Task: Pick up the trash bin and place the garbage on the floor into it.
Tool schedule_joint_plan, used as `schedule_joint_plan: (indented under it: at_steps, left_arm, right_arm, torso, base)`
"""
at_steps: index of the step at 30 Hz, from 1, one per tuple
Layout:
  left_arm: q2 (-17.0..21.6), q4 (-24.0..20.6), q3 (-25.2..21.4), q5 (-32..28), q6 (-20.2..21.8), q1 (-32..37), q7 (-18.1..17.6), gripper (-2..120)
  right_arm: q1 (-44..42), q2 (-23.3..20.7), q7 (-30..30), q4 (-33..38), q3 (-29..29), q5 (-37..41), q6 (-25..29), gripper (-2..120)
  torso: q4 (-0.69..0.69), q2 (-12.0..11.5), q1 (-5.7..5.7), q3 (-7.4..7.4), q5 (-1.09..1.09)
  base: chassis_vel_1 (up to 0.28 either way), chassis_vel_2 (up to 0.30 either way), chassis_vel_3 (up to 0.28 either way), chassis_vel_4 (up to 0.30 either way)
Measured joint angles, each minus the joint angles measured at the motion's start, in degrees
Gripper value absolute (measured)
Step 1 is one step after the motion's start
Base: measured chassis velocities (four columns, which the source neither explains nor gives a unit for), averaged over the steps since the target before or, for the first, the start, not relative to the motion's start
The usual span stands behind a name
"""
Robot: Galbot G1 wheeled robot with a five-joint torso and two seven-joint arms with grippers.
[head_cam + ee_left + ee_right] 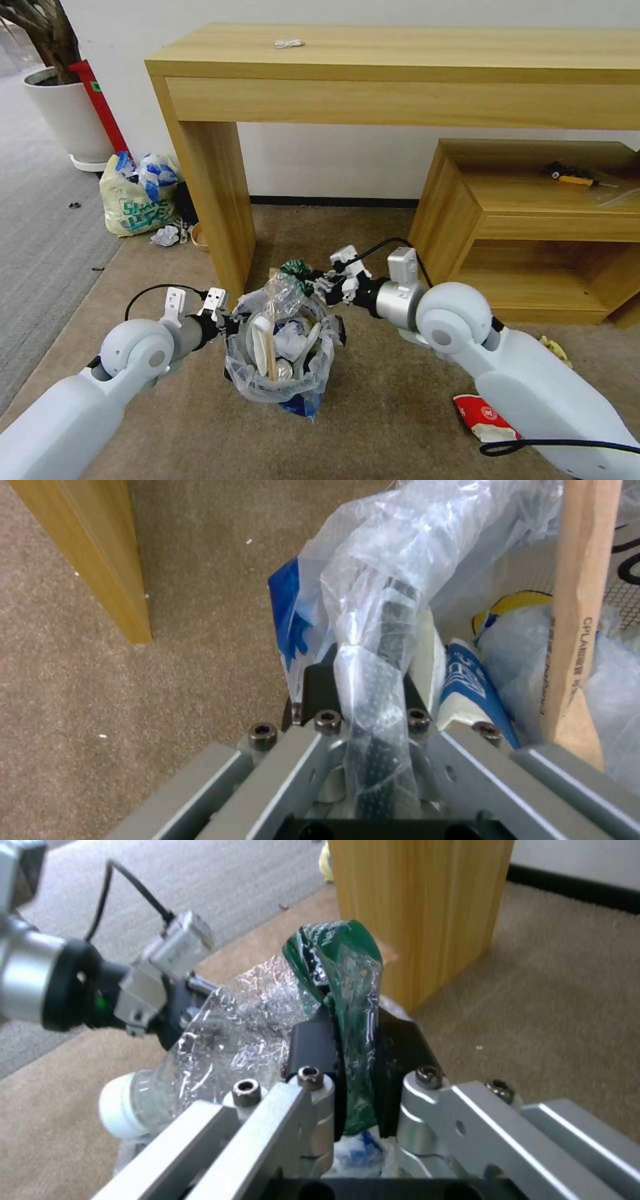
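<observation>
The trash bin (283, 377), lined with a crinkly plastic bag, sits low in front of me on the beige floor (373, 427), packed with garbage: a wooden stick (577, 610), a blue-white paper cup (470, 682), white items. My left gripper (232, 325) (367, 680) is shut on the bin's bag-covered rim (383, 630). My right gripper (319, 283) (353, 1040) is shut on the green label of a crushed clear plastic bottle (285, 293) (233, 1025), held just above the bin's far rim. A red-white wrapper (483, 417) lies on the carpet under my right arm.
A wooden table leg (217, 200) stands just behind the bin, and a low wooden shelf (533, 227) is at the right. A yellowish shopping bag (137, 197), crumpled paper (165, 235) and a plant pot (63, 113) lie to the far left, beside grey carpet (40, 227).
</observation>
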Motion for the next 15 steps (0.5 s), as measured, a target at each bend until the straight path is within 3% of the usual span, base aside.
schedule_joint_plan:
  at_steps: [15]
  left_arm:
    - [-0.9, 1.0, 0.8, -0.5, 0.0, -1.3, 0.3, 0]
  right_arm:
    - [0.2, 3.4, 0.3, -6.5, -5.1, -4.7, 1.4, 10]
  torso:
    - [0.0, 0.0, 0.0, 0.0, 0.0]
  base:
    - [0.0, 0.0, 0.0, 0.0]
